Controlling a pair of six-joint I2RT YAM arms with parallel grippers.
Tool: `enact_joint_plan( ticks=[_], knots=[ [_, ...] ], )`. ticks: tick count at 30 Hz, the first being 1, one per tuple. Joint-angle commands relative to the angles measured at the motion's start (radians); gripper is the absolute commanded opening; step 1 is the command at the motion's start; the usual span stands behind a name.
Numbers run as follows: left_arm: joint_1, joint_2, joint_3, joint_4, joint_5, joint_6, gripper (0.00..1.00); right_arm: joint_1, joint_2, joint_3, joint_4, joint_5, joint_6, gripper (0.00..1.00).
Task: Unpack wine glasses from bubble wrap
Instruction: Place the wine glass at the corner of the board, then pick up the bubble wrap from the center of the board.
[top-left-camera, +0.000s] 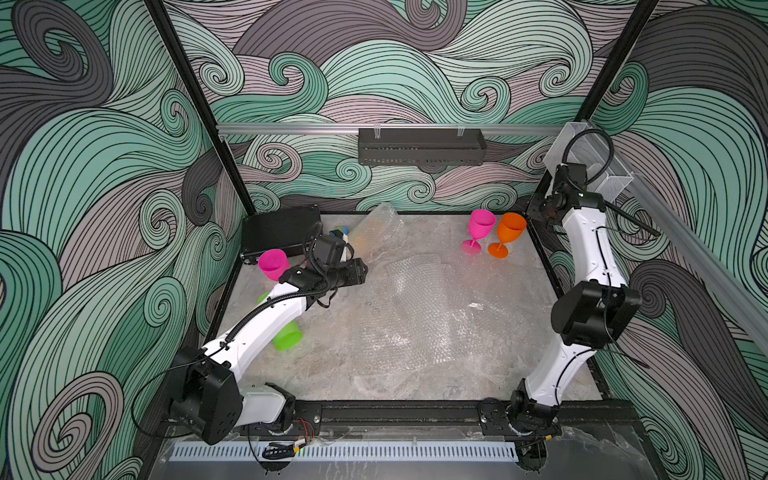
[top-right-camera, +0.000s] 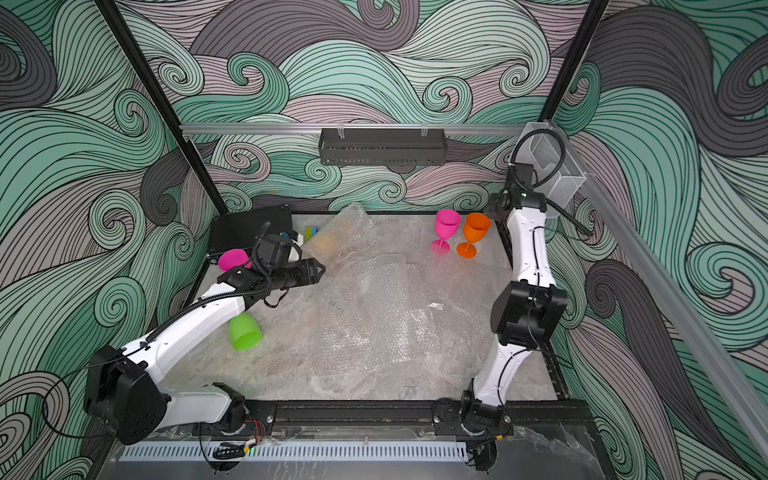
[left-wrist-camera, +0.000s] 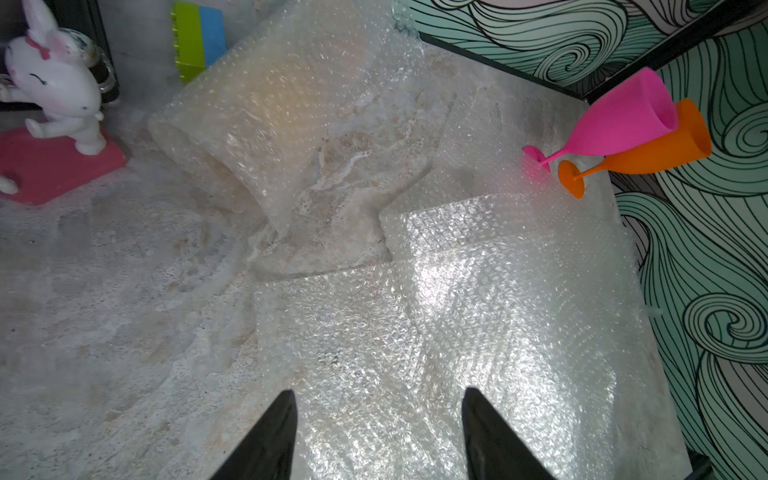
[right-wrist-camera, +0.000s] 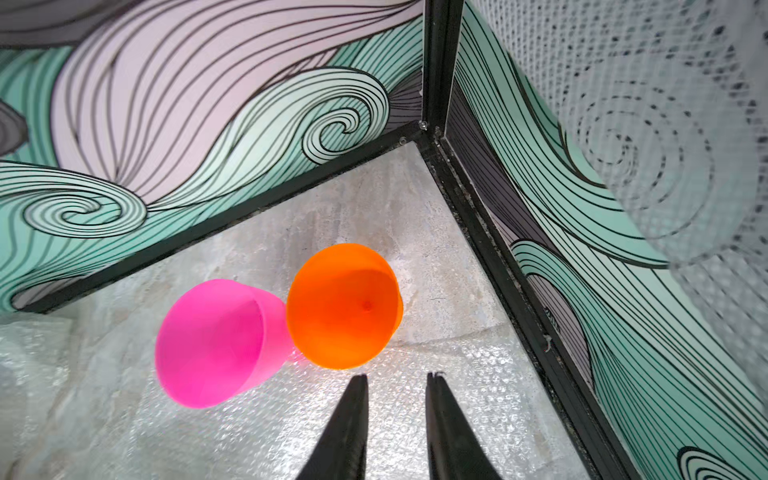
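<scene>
In both top views the left arm (top-left-camera: 266, 320) reaches out, left gripper (top-left-camera: 362, 272) well above the bubble wrap sheet (top-left-camera: 415, 307); the right arm (top-left-camera: 582, 249) folds up into the far corner. From the left wrist, its jaws gape empty over the sheet. From the right wrist, the right gripper (right-wrist-camera: 397, 376) is barely parted and empty, with the orange goblet (right-wrist-camera: 343, 305) and magenta goblet (right-wrist-camera: 216, 340) upright just ahead.
</scene>
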Motion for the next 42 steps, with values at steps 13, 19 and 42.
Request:
enact_joint_plan(
  ticks=[13, 19, 42],
  knots=[
    [0.101, 0.313, 0.234, -0.104, 0.003, -0.041, 0.60, 0.180, -0.403, -0.511, 0.238, -0.300, 0.135, 0.29],
    [0.125, 0.484, 0.368, -0.152, -0.026, -0.043, 0.60, 0.259, -0.461, -0.620, 0.277, -0.366, 0.166, 0.29],
    [0.127, 0.655, 0.331, 0.222, -0.040, -0.129, 0.39, 0.342, -0.486, -0.707, 0.329, -0.518, 0.196, 0.27]
  ],
)
